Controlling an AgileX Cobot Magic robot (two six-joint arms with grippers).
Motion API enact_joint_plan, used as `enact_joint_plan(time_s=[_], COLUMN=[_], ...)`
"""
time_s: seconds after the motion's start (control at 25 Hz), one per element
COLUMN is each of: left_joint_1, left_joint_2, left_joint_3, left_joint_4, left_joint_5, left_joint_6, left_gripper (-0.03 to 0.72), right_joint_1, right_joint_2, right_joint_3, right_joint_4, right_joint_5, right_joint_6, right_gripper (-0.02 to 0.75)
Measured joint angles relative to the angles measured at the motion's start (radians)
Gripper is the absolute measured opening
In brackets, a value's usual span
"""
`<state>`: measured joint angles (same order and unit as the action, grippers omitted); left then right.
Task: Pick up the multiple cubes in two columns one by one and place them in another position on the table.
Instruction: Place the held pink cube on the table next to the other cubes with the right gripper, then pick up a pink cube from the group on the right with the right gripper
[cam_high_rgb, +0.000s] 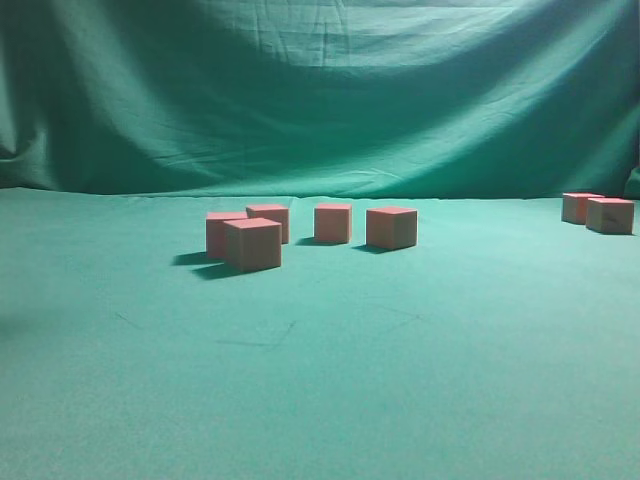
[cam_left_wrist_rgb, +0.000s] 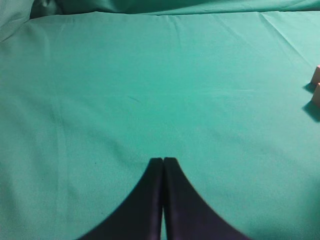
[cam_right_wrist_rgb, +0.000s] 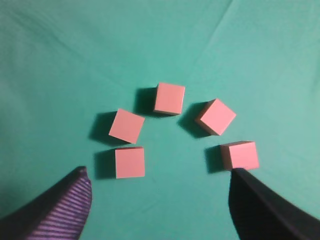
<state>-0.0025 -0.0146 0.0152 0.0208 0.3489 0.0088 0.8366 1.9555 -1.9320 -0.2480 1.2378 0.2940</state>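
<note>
Cubes (cam_right_wrist_rgb: 170, 98), small pink-topped wooden blocks: five clustered mid-table (cam_high_rgb: 320, 400) on green cloth, two near its far right edge. Right end effector (cam_right_wrist_rgb: 160, 200) wide open, empty, directly above cluster, nearer. Left end effector (cam_left_wrist_rgb: 163, 161) shut, empty, well apart.

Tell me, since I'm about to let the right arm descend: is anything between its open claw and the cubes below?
Nothing visible. In the right wrist view the right claw is open above five cubes lying in a loose arc on the table, with only bare green cloth between. The nearest cube sits right beside the right-hand fingertip.
</note>
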Motion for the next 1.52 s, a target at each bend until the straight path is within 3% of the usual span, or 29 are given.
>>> enact_joint_plan(time_s=[0.2,0.44,0.56,0.76,1.08,1.24,1.52], left_joint_1=[0.0,0.0,0.0,0.0,0.0,0.0,0.0], left_joint_2=[0.0,0.0,0.0,0.0,0.0,0.0,0.0], left_joint_3=[0.0,0.0,0.0,0.0,0.0,0.0,0.0], left_joint_4=[0.0,0.0,0.0,0.0,0.0,0.0,0.0], left_joint_5=[0.0,0.0,0.0,0.0,0.0,0.0,0.0], left_joint_6=[0.0,0.0,0.0,0.0,0.0,0.0,0.0], left_gripper=[0.0,0.0,0.0,0.0,0.0,0.0,0.0], right_joint_1=[0.0,-0.036,-0.123,-0.368,-0.721,-0.829,-0.934], right_joint_2=[-0.164,-0.391,-0.491,-0.597,-0.556,-0.442,-0.196], right_joint_3=[0.085,0.323,0.453,0.619,0.639,0.635,0.522], right_joint_4=[-0.07,-0.202,-0.207,-0.211,-0.19,-0.127,-0.006], right_joint_5=[0.002,0.006,0.006,0.007,-0.023,-0.057,-0.101], right_joint_6=[-0.019,0.073,0.101,0.11,0.002,-0.092,-0.168], right_gripper=[0.504,0.504,0.504,0.504,0.504,0.504,0.504])
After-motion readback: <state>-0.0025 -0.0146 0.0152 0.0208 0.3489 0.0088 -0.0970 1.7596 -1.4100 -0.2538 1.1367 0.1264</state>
